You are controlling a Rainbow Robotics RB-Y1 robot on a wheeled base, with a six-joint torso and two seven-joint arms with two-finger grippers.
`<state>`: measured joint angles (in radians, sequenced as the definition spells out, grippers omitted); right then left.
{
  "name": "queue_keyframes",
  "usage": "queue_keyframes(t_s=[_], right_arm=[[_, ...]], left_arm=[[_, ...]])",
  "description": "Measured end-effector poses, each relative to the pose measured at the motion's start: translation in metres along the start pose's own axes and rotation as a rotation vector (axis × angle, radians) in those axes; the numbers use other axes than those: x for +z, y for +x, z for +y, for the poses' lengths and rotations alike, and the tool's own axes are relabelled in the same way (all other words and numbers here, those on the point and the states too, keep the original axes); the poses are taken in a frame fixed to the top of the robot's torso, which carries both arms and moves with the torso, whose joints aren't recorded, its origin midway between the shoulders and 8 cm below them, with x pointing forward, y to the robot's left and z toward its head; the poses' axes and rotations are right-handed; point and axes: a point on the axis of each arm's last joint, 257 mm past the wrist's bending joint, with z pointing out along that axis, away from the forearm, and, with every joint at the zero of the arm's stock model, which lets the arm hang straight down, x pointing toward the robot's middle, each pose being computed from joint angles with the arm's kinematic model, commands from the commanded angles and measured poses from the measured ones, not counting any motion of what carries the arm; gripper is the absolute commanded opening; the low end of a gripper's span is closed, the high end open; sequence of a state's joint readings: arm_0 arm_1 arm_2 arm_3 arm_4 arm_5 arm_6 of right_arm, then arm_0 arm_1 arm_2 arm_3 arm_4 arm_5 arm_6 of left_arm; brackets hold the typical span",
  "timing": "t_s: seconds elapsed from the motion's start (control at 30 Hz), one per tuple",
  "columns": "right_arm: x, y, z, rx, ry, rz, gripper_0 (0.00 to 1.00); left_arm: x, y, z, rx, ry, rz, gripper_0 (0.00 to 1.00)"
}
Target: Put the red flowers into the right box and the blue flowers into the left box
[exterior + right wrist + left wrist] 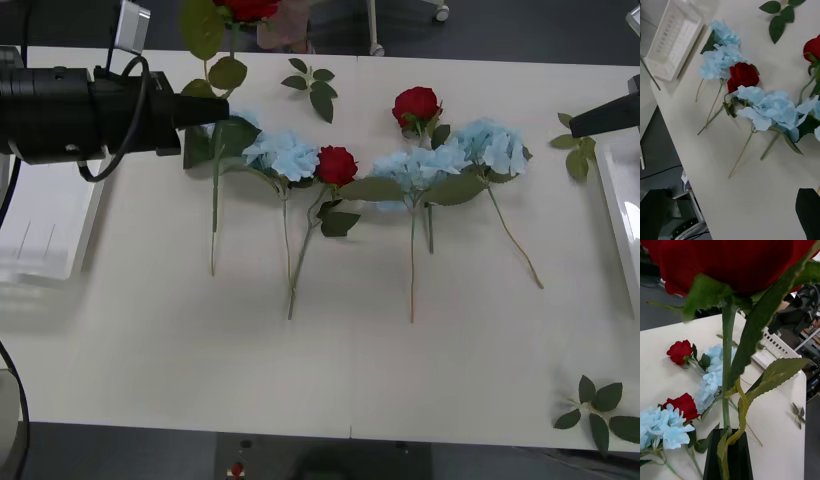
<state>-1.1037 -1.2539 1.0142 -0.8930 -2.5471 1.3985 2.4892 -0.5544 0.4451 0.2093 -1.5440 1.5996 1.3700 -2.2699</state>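
Left end effector (pixel 205 108) over the tabletop's (pixel 150 350) far-left part, clamped on a red rose (pixel 246 9) stem, bloom raised; transport step, I judge; next: carry it across to the right box (pixel 622 215); right end effector (pixel 590 120) waits there, fingers wide open.

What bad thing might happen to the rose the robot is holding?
The left gripper pinches the rose only by its thin stem, so it might tip or slip out. Its stem end hangs near the blue flowers, so a swing could snag them. The right box is far across the table.
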Motion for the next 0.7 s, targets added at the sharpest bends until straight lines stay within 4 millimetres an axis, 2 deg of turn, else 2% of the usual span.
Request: queue_keyframes(t_s=[0.17,0.3,0.4,0.47,0.7], right_arm=[[0.018,0.031,0.014,-0.059,-0.081,-0.001,1.0],[0.034,0.043,0.02,-0.079,-0.1,-0.041,1.0],[0.058,0.051,0.021,-0.079,-0.076,-0.066,1.0],[0.076,0.057,0.03,-0.081,-0.074,-0.072,1.0],[0.128,0.066,0.055,-0.074,-0.042,-0.134,1.0]], left_arm=[[0.024,0.013,-0.011,0.027,0.03,-0.042,0.0],[0.049,0.034,-0.017,0.016,0.034,-0.05,0.0],[0.066,0.047,-0.024,0.006,0.039,-0.053,0.0],[0.075,0.051,-0.028,-0.01,0.04,-0.064,0.0],[0.104,0.053,-0.034,0.004,0.014,-0.109,0.0]])
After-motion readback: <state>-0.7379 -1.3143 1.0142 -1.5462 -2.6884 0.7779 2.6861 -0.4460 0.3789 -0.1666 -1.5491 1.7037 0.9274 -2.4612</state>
